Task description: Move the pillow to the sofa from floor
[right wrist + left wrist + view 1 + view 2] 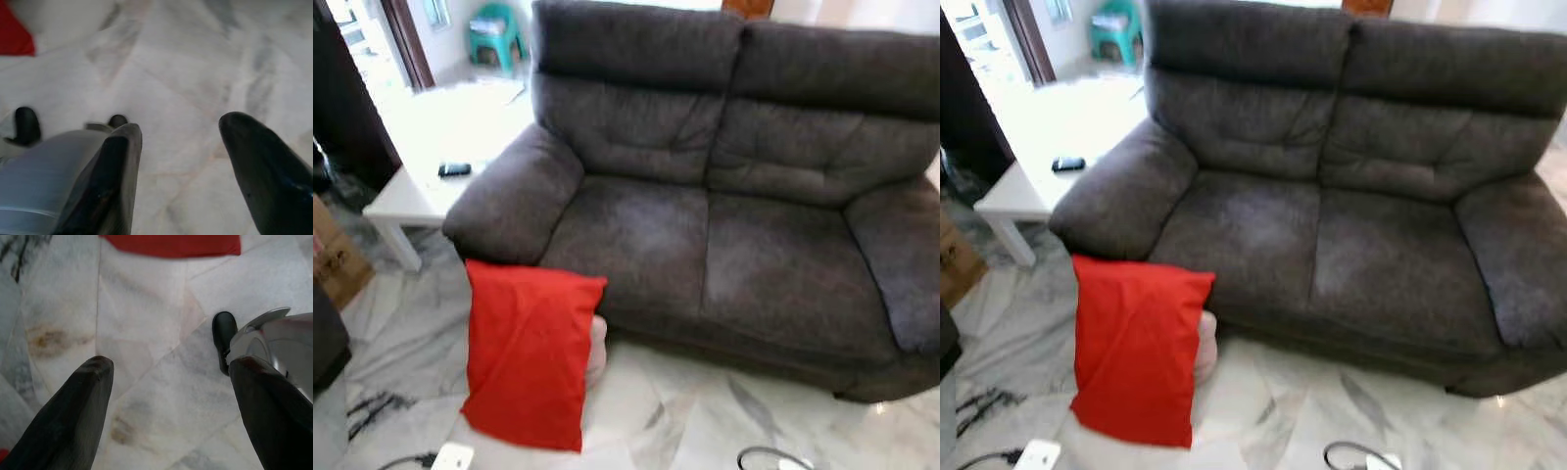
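You were approaching: the red pillow leaned against the sofa, both grippers spread, empty; next, grasp it.

The left gripper hangs low, pointing down, its two black fingers spread wide with nothing between them. The right gripper hangs likewise, jaws parted and empty, a silver limb beside one finger.

Pillow leans on floor against sofa, table left.
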### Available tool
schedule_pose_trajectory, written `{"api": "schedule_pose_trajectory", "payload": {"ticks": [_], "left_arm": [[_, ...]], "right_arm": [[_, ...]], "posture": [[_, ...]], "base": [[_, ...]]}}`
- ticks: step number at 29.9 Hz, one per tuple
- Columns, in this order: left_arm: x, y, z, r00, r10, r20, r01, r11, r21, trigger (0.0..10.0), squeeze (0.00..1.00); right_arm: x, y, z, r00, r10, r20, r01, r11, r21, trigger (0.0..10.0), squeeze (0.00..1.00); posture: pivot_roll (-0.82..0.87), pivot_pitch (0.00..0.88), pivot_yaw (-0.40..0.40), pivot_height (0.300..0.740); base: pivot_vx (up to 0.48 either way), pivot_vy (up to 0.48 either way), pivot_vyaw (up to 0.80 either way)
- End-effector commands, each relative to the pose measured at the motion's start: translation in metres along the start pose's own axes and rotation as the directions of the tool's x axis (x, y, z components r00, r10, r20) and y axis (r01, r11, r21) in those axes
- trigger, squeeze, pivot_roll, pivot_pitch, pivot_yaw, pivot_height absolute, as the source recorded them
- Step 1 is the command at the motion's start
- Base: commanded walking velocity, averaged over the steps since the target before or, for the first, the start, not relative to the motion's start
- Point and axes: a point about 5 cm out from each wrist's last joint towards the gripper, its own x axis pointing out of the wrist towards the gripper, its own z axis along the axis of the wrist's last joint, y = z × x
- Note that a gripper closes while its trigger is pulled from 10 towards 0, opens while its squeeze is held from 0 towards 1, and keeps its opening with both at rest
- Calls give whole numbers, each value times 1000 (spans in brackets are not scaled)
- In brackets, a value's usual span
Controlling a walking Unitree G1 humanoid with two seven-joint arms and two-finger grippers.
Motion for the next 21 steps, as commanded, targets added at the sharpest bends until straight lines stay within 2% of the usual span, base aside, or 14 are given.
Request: {"api": "schedule_pose_trajectory", "payload": {"ticks": [1, 6, 17, 21], "left_arm": [[-1, -3, -7, 1000, -9, -23, 9, 1000, -1, 10000, 0], [-1, -3, -7, 1000, -9, -23, 9, 1000, -1, 10000, 0], [-1, -2, -6, 1000, -7, -22, 7, 1000, 4, 10000, 0], [0, -2, -6, 1000, -7, -20, 7, 1000, 11, 10000, 0]], "right_arm": [[-1, -6, -1, 1000, -12, -3, 12, 1000, -4, 10000, 0], [-1, -6, -1, 1000, -11, -3, 11, 1000, -8, 10000, 0], [-1, -5, -1, 1000, -8, -4, 8, 1000, -18, 10000, 0], [-1, -5, -1, 1000, -8, -5, 8, 1000, -19, 10000, 0]], "posture": [[22, 53, -66, 740], [22, 53, -66, 740], [22, 53, -66, 740], [22, 53, -66, 740]], "base": [[262, 0, 0], [262, 0, 88], [257, 0, 800], [0, 0, 800]]}}
